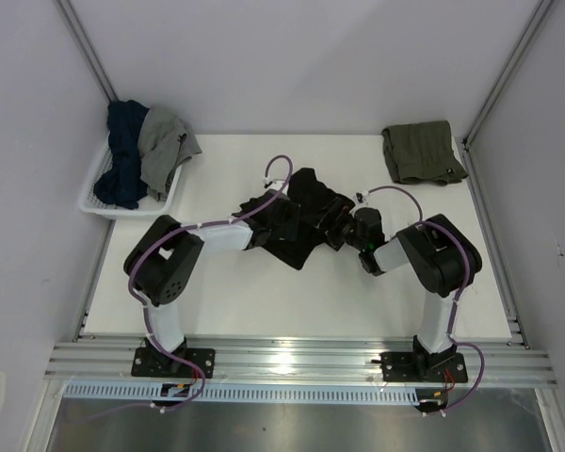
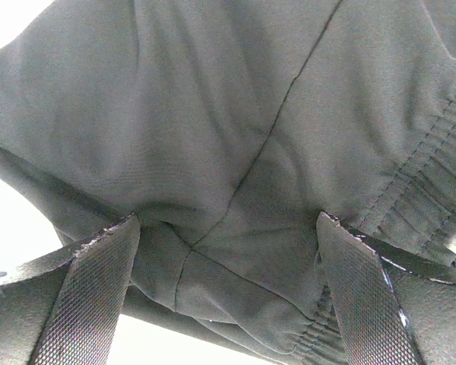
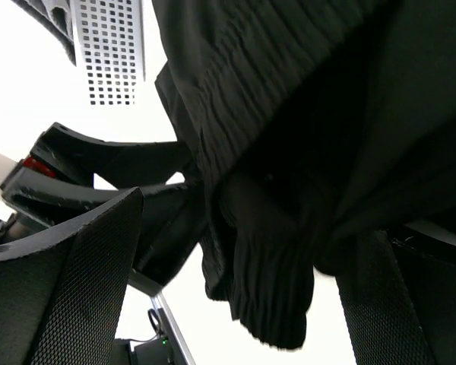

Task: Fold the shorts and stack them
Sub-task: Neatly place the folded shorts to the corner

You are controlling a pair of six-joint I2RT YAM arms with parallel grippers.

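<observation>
Left gripper [image 2: 228, 220]: two fingers [image 2: 99, 289] counted, spread to full width, released, clamping nothing. Dark cloth lying slack across the gap, with one seam down the middle and a gathered elastic band at the right edge.

Right gripper [image 3: 251, 220]: two fingers [image 3: 83, 281] counted, likewise spread wide and unclenched. A bunched fold of black cloth hanging between them, not pinched.

Cloth identified as the black shorts [image 1: 306, 202]: one pair, crumpled, at mid-table, with both gripper heads reaching into it, one from each side.

Olive-green shorts [image 1: 422, 151]: one pair, folded flat, at the far right corner of the table [image 1: 264, 292], well apart from the black pair and from both arms.

White basket [image 1: 94, 209]: one, at the far left edge of the table, holding two items in a heap: one dark blue garment [image 1: 122, 165] and one grey garment [image 1: 165, 146], touching each other.

Purple cables [image 1: 281, 162]: two, one looping off each arm.

Labels, brands, print: nothing legible. Near cloth too dark, far items too small to tell.
</observation>
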